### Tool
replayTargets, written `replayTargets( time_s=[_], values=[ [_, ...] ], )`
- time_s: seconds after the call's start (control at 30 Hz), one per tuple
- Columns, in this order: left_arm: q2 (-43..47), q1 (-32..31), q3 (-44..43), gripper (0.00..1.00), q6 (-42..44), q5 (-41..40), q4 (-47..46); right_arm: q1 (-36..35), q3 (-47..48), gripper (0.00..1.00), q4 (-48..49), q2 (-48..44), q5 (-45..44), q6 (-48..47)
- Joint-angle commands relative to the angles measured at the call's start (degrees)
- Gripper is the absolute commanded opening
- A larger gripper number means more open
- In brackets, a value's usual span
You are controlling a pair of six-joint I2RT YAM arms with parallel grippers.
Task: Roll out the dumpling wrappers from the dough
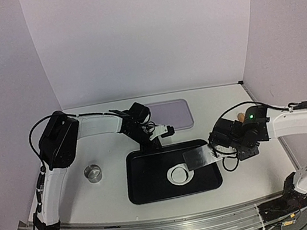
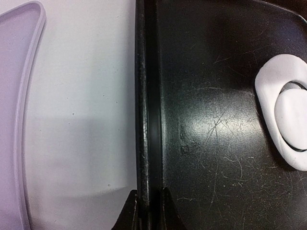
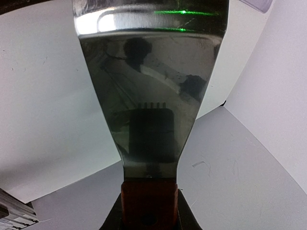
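Observation:
A ragged ring of white dough (image 1: 171, 174) lies on the black tray (image 1: 147, 181), right of its middle. In the left wrist view the dough (image 2: 269, 79) surrounds a neat round dumpling wrapper (image 2: 290, 117). My left gripper (image 1: 149, 145) is shut on the tray's far rim (image 2: 149, 120), one finger on each side of it (image 2: 149, 206). My right gripper (image 1: 230, 144) is shut on the brown handle (image 3: 148, 201) of a metal scraper (image 3: 151, 72). The scraper's blade (image 1: 198, 158) hangs over the tray's right part, just beside the dough.
A small metal ring cutter (image 1: 93, 173) stands on the white table left of the black tray. A lavender tray (image 1: 171, 115) lies behind the black one, its edge (image 2: 19, 120) showing in the left wrist view. White walls enclose the table.

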State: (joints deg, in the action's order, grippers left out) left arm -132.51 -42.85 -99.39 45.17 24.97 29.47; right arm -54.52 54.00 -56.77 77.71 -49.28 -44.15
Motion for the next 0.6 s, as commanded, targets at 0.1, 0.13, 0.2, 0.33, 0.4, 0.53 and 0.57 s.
replayTargets(
  time_s=[0.1,0.13,0.2,0.33,0.4,0.53,0.57],
  values=[
    [-1.62,-0.66,-0.47,0.0,6.95,-4.64,0.89,0.75,2.36,0.0,1.2,2.18,-2.47,2.73],
    [-1.55,-0.66,-0.45,0.0,6.95,-4.53,1.03,1.31,2.57,0.0,1.04,2.49,-3.1,3.38],
    [-1.39,-0.66,-0.46,0.0,6.99,-4.41,1.19,2.7,2.98,0.0,-0.13,3.41,-3.87,5.01],
    [-0.91,-0.66,-0.23,0.0,7.3,-4.5,1.3,5.51,5.7,0.0,-2.98,4.81,-4.27,9.35],
    [-0.77,-0.64,-0.05,0.0,7.4,-4.55,1.16,6.48,6.92,0.0,-3.94,5.13,-3.14,10.21],
    [-0.81,-0.66,0.0,0.0,7.46,-4.65,0.79,6.54,6.66,0.0,-4.77,7.13,-0.44,10.57],
    [-0.74,-0.66,-0.05,0.0,7.42,-4.66,0.77,6.56,6.58,0.0,-4.81,7.38,0.88,10.69]
  ],
)
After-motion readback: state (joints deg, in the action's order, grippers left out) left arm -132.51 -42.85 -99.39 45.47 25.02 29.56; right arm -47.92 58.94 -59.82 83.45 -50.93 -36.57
